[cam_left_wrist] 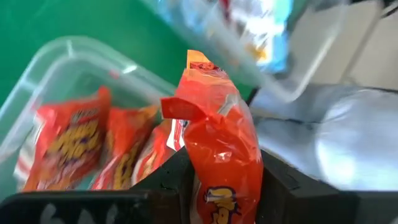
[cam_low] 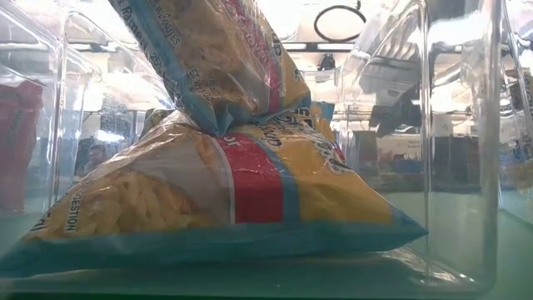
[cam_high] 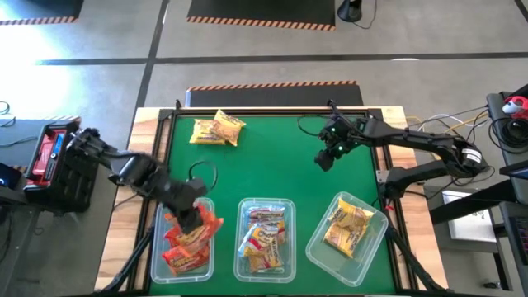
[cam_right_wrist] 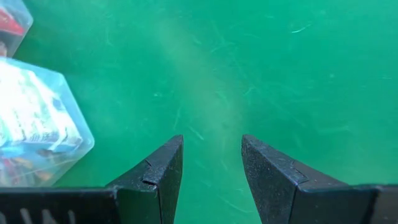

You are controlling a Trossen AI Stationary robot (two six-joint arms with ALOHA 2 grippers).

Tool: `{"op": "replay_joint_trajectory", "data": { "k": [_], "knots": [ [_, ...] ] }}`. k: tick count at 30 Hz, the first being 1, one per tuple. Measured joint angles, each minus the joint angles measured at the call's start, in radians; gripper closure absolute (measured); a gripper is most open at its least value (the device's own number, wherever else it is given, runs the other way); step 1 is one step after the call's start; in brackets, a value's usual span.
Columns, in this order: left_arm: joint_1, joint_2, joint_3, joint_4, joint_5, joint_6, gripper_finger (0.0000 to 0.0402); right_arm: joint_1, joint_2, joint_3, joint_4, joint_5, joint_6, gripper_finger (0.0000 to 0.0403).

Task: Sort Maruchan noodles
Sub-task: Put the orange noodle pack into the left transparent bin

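My left gripper (cam_high: 191, 216) hangs over the left clear tub (cam_high: 158, 247) and is shut on a red-orange Maruchan noodle packet (cam_left_wrist: 217, 137). Several more red-orange packets (cam_left_wrist: 68, 146) lie in that tub. The middle tub (cam_high: 266, 206) holds yellow-pink packets (cam_low: 233, 192) piled on each other. A yellow packet (cam_high: 346, 227) lies in the right tub (cam_high: 318, 247). Two yellow packets (cam_high: 219, 129) lie on the green mat at its far left. My right gripper (cam_right_wrist: 211, 149) is open above bare mat right of centre (cam_high: 326, 157), with nothing between its fingers. My left gripper pinches the red-orange packet between its two fingers (cam_left_wrist: 177, 180), on the packet's body near one end (cam_left_wrist: 217, 186). The fingers slant down from above. The packet's crimped free end (cam_left_wrist: 196, 65) sticks out past the fingertips. It is lifted clear, over the left tub's packets.
The three tubs stand in a row along the mat's near edge. The green mat (cam_high: 272, 157) is bare in the middle. A wooden border (cam_high: 144, 148) frames the mat. A red and black case (cam_high: 49, 153) sits beyond the table's left edge.
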Motion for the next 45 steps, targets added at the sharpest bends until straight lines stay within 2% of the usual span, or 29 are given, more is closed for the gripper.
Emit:
{"op": "replay_joint_trajectory", "data": {
  "k": [3,11,22,29,39,45],
  "knots": [
    [-0.078,0.027,0.0,-0.041,-0.047,-0.046,0.0304,0.024,-0.001,0.0,0.0,0.002,0.001,0.025],
    [-0.173,0.125,-0.001,-0.053,-0.045,-0.012,0.0304,0.072,0.001,0.0,-0.002,0.008,0.018,0.025],
    [-0.226,0.224,-0.001,-0.056,0.139,-0.011,0.0304,0.097,0.001,0.0,-0.003,0.019,0.02,0.025],
    [-0.247,0.225,-0.001,-0.024,0.187,-0.021,0.0304,0.097,0.001,0.0,-0.003,0.038,0.014,0.025],
    [-0.247,0.221,-0.001,-0.038,0.171,-0.041,0.0304,0.097,0.001,0.0,-0.003,0.089,-0.012,0.025],
    [-0.248,0.22,0.012,-0.044,0.259,-0.091,0.0303,0.097,0.002,0.0,-0.008,0.089,-0.047,0.025]
  ]
}}
